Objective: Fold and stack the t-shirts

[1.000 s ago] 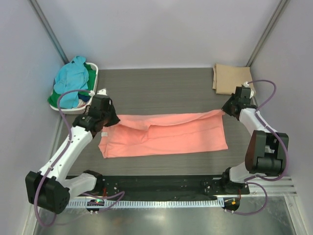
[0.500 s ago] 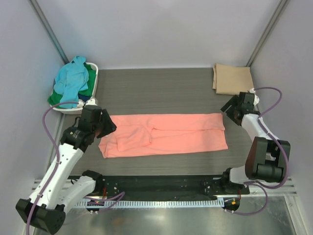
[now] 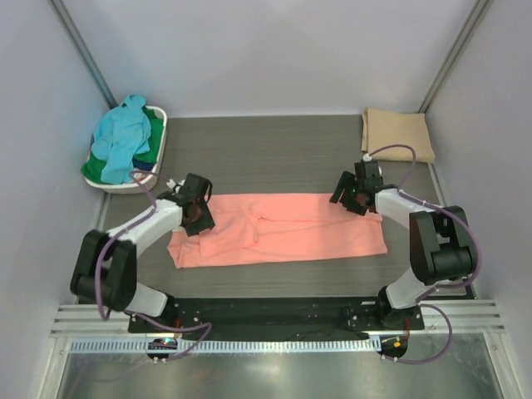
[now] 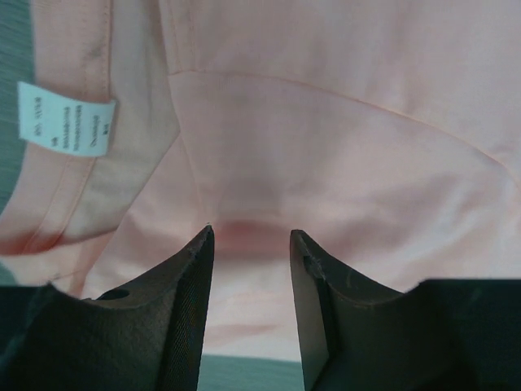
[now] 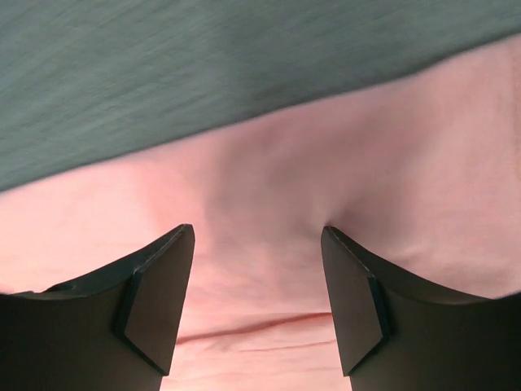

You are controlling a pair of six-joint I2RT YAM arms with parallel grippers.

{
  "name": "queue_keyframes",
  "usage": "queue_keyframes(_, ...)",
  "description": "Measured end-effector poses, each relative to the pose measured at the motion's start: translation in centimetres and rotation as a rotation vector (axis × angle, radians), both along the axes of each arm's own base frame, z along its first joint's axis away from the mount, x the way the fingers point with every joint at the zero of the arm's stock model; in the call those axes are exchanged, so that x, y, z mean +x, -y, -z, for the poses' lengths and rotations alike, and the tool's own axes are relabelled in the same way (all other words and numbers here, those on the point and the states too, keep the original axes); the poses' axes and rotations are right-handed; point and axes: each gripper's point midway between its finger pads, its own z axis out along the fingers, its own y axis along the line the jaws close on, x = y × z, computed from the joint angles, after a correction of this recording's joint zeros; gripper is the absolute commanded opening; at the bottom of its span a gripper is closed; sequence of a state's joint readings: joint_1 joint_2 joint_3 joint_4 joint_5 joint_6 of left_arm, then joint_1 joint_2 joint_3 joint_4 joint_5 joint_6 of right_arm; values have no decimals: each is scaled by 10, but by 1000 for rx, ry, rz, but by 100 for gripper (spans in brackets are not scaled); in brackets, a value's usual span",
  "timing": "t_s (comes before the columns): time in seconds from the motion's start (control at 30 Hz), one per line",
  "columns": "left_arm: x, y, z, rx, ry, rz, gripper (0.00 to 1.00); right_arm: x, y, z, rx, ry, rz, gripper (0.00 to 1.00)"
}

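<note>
The salmon-pink t-shirt (image 3: pixel 283 229) lies folded into a long flat band across the dark table. My left gripper (image 3: pixel 198 214) is coming down over its left end, open, tips just above the cloth (image 4: pixel 342 138) with nothing pinched; a white label (image 4: pixel 67 118) shows nearby. My right gripper (image 3: pixel 353 197) is over the band's upper right edge, open, its fingertips (image 5: pixel 183 236) just above the pink cloth (image 5: pixel 391 155). A folded tan t-shirt (image 3: pixel 396 134) lies at the back right. Light blue (image 3: pixel 123 137) and green (image 3: pixel 98 169) t-shirts are heaped in the basket.
The white laundry basket (image 3: pixel 160 116) stands at the back left corner. Grey walls close in the table on three sides. The arms' base rail (image 3: pixel 274 316) runs along the near edge.
Both grippers opened and let go of the shirt's top edge, which dropped flat. The left arm then swung in over the shirt's left end and the right arm moved left over its upper right edge.
</note>
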State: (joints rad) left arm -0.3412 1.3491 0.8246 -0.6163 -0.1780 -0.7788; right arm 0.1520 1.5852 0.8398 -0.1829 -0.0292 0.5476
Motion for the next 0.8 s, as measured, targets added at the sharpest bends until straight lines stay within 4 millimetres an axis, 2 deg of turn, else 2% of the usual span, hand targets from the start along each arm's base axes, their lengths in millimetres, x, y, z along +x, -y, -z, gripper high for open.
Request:
queue_keyframes(0.03, 4, 1, 15, 14, -37, -2, 43, -3, -2, 6, 1, -15, -2, 69)
queue_keyframes(0.1, 8, 0, 43, 57, -115, -3, 42, -1, -6, 4, -2, 4, -17, 67)
queue_keyframes(0.13, 16, 4, 42, 62, -134, -2, 42, -3, -9, 6, -9, 5, -26, 63)
queue_keyframes(0.23, 47, 12, 43, 78, -128, 2, 42, -11, -22, 8, -18, 14, -61, 61)
queue_keyframes(0.33, 78, 21, 43, 94, -130, 12, 42, -30, -49, 8, 0, 28, -117, 61)
queue_keyframes(0.4, 104, 30, 42, 95, -123, 14, 42, -53, -78, 7, 24, 37, -161, 62)
queue_keyframes(0.43, 120, 35, 41, 94, -115, 17, 42, -70, -99, 6, 41, 36, -196, 63)
queue_keyframes(0.53, 188, 66, 34, 48, -60, 37, 40, -138, -173, 5, 119, -8, -369, 64)
queue_keyframes(0.6, 252, 102, 25, -29, 48, 88, 40, -182, -208, 1, 160, -54, -475, 67)
queue_keyframes(0.63, 273, 116, 21, -52, 95, 123, 42, -194, -216, -1, 163, -73, -501, 68)
queue_keyframes(0.7, 298, 142, 13, -78, 156, 211, 48, -212, -228, -10, 155, -99, -545, 71)
queue_keyframes(0.73, 303, 153, 4, -89, 183, 258, 51, -214, -233, -17, 153, -99, -553, 72)
queue_keyframes(0.8, 297, 166, -12, -90, 205, 340, 59, -208, -241, -38, 156, -71, -557, 75)
